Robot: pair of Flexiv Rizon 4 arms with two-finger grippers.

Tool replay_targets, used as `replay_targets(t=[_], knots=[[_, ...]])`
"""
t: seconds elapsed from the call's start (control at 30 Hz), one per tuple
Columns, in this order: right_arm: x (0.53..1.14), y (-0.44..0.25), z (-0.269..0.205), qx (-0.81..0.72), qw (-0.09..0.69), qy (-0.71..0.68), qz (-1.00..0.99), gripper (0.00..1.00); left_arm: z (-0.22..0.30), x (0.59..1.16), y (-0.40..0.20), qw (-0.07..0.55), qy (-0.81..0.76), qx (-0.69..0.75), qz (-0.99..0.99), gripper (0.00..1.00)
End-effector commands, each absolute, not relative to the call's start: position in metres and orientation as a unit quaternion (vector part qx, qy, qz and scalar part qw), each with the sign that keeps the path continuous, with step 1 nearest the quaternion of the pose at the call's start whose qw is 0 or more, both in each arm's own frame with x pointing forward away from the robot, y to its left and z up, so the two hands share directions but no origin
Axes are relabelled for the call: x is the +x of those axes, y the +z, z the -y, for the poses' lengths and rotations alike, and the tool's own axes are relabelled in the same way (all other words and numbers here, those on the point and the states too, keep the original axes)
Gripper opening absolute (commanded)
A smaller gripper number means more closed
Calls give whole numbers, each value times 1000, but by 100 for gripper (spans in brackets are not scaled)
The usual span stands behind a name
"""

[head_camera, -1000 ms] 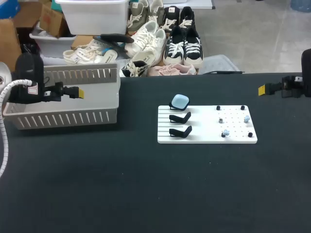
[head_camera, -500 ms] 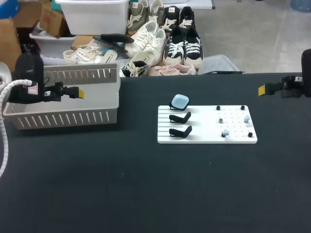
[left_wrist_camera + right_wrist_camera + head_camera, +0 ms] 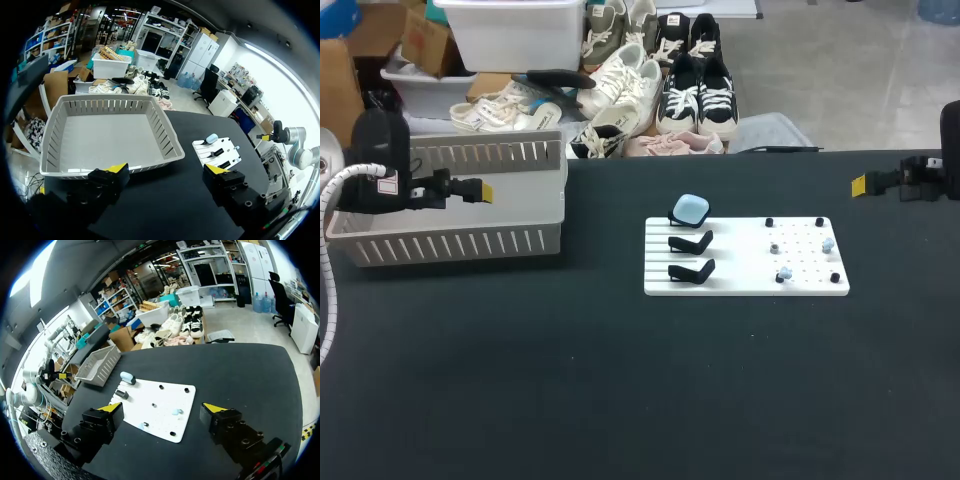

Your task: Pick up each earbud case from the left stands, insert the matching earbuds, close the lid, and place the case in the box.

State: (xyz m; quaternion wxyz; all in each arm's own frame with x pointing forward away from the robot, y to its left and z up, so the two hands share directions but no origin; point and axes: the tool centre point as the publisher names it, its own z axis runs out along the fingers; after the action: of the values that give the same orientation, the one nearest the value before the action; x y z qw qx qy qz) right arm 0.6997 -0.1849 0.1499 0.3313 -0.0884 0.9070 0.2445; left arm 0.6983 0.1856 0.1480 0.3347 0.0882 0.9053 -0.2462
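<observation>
We work on a black surface (image 3: 620,400). The grey slatted box (image 3: 450,240) stands at its far left. A white board (image 3: 740,278) lies near the middle, well apart from the box.

The left end effector (image 3: 166,170) hangs by the box with its fingers spread wide and nothing between them. The right end effector (image 3: 161,407) hangs at the far right edge of the surface, likewise spread and empty, well apart from the board.

The board's left side carries three black stands. The light blue earbud case (image 3: 691,208) rests on the farthest one. The two nearer stands (image 3: 690,243) are bare. We cannot tell whether the lid is open.

Small earbuds (image 3: 828,244) sit among black pegs on the board's right side.

Hazards we judge from here:
- The case is rounded and only leans on its stand. An off-centre pinch could tip it off.
- The earbuds are tiny, and a wide approach could strike neighbouring pegs or scatter them.
- The earbuds look alike, so we risk a mismatch.
</observation>
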Motion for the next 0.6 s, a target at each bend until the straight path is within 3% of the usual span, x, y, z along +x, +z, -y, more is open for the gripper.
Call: replay_targets(t=[0.03, 0.4, 0.6], knots=[[701, 150, 186, -90, 330, 246, -907, 100, -185, 699, 149, 332, -244, 88, -907, 100], [701, 150, 186, -90, 330, 246, -907, 100, -185, 699, 149, 332, -244, 88, -907, 100], [701, 150, 186, -90, 330, 246, -907, 100, -193, 734, 151, 335, -229, 200, -892, 100]])
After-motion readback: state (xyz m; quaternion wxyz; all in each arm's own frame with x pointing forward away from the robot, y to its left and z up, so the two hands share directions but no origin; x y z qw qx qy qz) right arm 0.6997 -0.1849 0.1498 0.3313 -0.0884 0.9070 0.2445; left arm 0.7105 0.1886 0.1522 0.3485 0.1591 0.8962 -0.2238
